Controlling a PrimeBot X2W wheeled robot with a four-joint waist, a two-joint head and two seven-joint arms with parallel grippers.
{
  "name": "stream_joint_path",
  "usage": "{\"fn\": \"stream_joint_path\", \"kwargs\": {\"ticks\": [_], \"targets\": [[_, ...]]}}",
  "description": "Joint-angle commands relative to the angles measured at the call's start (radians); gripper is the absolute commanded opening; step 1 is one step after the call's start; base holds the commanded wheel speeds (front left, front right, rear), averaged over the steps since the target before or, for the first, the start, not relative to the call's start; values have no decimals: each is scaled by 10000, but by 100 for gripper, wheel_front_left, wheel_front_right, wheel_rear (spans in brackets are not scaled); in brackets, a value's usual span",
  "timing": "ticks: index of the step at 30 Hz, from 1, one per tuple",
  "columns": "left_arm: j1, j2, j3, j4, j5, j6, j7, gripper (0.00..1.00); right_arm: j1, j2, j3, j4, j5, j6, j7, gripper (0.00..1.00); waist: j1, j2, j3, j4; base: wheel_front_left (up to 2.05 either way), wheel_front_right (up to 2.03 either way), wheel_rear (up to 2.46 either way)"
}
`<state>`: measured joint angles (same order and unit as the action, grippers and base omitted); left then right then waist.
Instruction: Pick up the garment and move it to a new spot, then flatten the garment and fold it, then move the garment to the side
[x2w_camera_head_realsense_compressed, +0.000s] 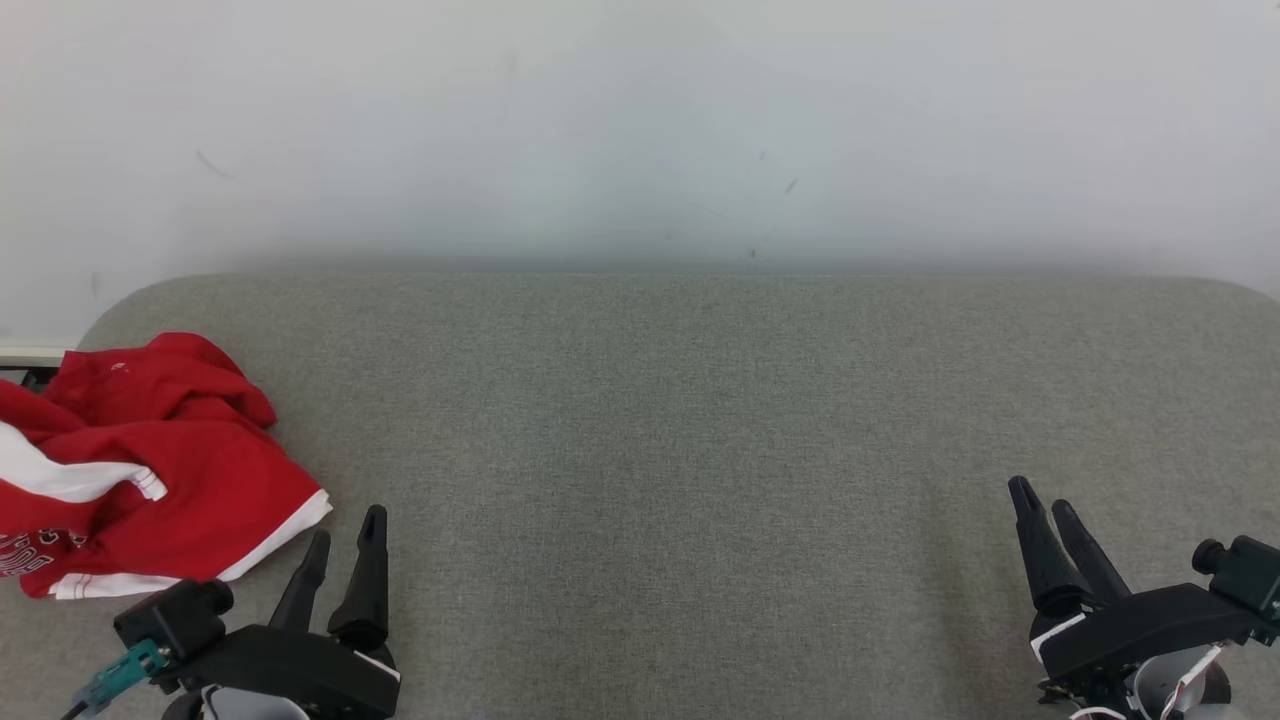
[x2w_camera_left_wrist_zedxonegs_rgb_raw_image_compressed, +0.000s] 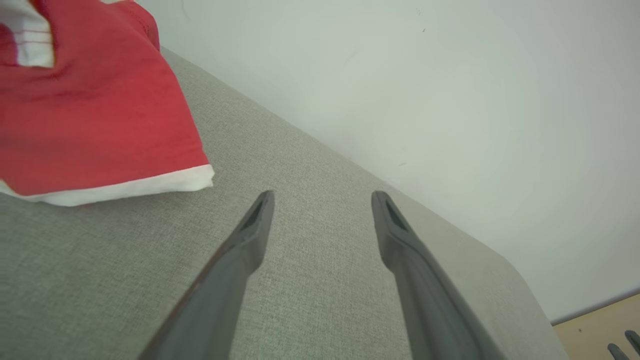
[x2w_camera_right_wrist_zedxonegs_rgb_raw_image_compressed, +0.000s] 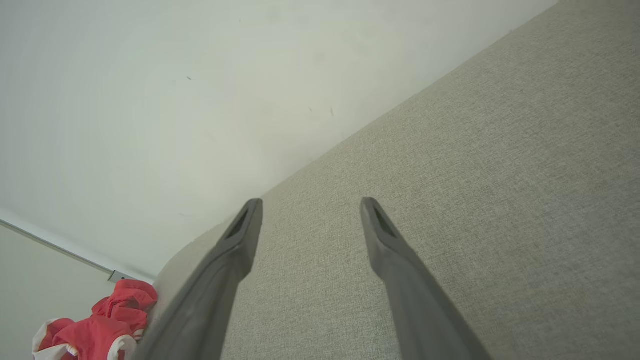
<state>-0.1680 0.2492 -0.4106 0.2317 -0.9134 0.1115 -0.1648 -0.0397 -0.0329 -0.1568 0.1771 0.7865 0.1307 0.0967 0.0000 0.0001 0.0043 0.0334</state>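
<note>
One red garment (x2w_camera_head_realsense_compressed: 150, 470), with white trim and a white stripe, lies crumpled at the left end of the grey cloth-covered counter (x2w_camera_head_realsense_compressed: 680, 450). Part of it runs off the head view's left edge. There is white lettering on the lower fold, too small to read.

Just right of the white hem is the left pincer (x2w_camera_head_realsense_compressed: 346, 528). Its fingers are spread and the tips point up the view, near the cloth but apart from it, gripping nothing. In the left wrist view the hem's corner sits left of the fingertips, with grey counter fabric showing in the gap.

Behind the counter's far edge stands a pale wall (x2w_camera_head_realsense_compressed: 640, 130) with a few faint scuffs.

At the far right is the right pincer (x2w_camera_head_realsense_compressed: 1041, 497), fingers likewise spread and gripping nothing. It is over the counter, well apart from the garment.
</note>
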Motion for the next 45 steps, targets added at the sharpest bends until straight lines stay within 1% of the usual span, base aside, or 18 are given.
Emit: {"fn": "stream_joint_path", "kwargs": {"ticks": [1,14,26,31,36,42,45], "targets": [[-197,156,-75,-138,290,82,-71,100,-42,-121,11,-148,-335,0,3,100,0,-1,4,14,0,0,0],[-243,510,-454,-412,1312,472,-226,100,-51,-150,134,-335,-1653,0,-106,100,0,-1,-3,115,0,0,0],[-68,699,-587,-683,1755,714,-403,100,-13,-171,382,-364,-2236,0,-300,100,0,-1,-39,146,0,0,0],[-32,856,-773,-820,1909,502,-381,100,44,-179,515,-290,-2368,0,-380,100,0,-1,-100,182,0,0,0],[-2,974,-909,-904,2053,471,-422,100,111,-186,592,-250,-2553,0,-450,100,0,-1,-144,222,0,0,0],[72,1116,-919,-954,2407,826,-480,100,183,-189,664,-264,-2923,0,-508,100,0,-1,-156,304,0,0,0],[121,1202,-954,-1007,2553,927,-516,100,218,-193,693,-304,-3082,0,-540,100,0,-1,-156,341,0,0,0]]}}
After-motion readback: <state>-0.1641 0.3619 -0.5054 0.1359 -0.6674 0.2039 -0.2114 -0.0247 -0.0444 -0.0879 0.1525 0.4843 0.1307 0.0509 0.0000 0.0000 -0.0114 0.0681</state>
